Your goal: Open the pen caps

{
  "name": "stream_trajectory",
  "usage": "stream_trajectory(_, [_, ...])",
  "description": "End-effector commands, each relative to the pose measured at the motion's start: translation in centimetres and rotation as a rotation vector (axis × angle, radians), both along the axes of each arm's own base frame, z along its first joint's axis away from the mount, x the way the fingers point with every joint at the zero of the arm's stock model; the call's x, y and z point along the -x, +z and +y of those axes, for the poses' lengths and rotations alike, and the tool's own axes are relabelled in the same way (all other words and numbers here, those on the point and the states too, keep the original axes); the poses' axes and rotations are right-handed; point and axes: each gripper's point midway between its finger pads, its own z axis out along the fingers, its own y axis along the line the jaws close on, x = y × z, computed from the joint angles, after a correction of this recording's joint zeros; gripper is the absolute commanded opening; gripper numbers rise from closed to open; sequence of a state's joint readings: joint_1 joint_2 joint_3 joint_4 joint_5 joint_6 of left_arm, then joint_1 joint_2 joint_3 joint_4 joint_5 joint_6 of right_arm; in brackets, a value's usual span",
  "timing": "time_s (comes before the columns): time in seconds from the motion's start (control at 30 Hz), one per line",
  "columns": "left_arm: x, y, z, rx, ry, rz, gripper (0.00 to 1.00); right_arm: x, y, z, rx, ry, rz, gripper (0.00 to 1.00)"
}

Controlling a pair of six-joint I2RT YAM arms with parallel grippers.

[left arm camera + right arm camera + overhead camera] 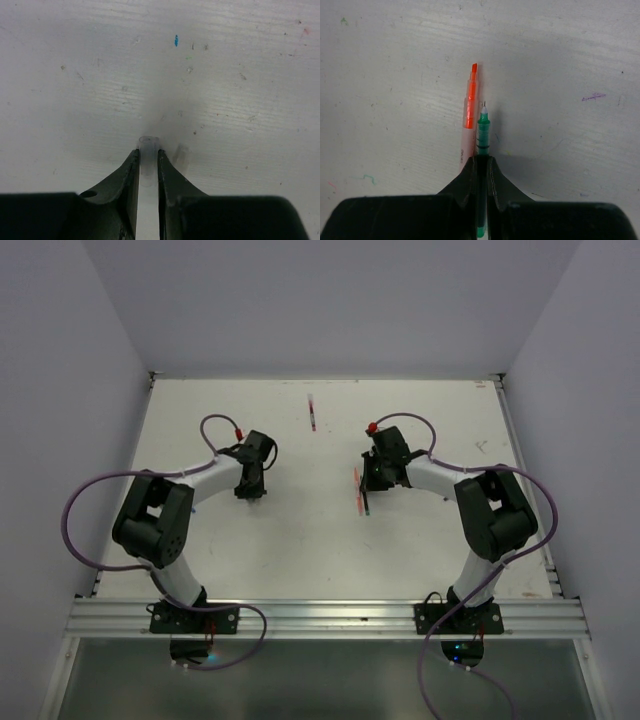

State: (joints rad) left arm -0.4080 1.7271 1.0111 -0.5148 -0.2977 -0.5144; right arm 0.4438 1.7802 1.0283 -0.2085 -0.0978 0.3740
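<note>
Right pincer (481,160) clamps green pen (483,132) | left pincer (148,154) pinches clear cap (148,143) | highlighter (469,102) print unreadable

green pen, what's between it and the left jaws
Top view: only the orange highlighter, close beside the green pen; from there to the left jaws, nothing else shows on the table.

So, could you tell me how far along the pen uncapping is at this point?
Done: the green pen in the right gripper shows its bare tip, and so does the orange highlighter lying beside it. In hand: the left gripper is closed around a whitish cap. Left: a third pen lies farther back, alone; it is too small to tell whether it is capped.
</note>
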Motion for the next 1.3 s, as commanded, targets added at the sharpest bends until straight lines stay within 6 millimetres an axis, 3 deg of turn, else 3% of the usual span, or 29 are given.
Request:
stream_trajectory(0.0, [1.7,-1.3,-1.6,0.080,-0.023,0.057,0.18,-1.2,0.8,0.7,-0.036,-0.002,-0.033,0.04])
stream_trajectory(0.4, [2.0,-0.9,-1.8,0.093,-0.043,0.034,0.24,-1.2,0.4,0.9,-0.037,0.003,-0.017,0.04])
stream_trajectory(0.53, [2.1,-0.7,-1.3,0.076,-0.033,0.026,0.33,-1.1,0.2,1.0,-0.041,0.002,-0.011,0.08])
stream_trajectory(0.77, [2.2,-0.2,-1.0,0.070,-0.025,0.012,0.39,-1.2,0.7,0.8,-0.039,-0.010,-0.024,0.14])
stream_trajectory(1.1, [1.3,2.7,-1.4,0.103,-0.023,-0.064,0.45,-1.5,3.1,0.0,-0.015,-0.023,-0.081,0.37])
stream_trajectory(1.27, [0.4,5.0,-2.3,0.150,-0.035,-0.118,0.45,-2.1,6.1,-0.7,0.008,-0.038,-0.146,0.41])
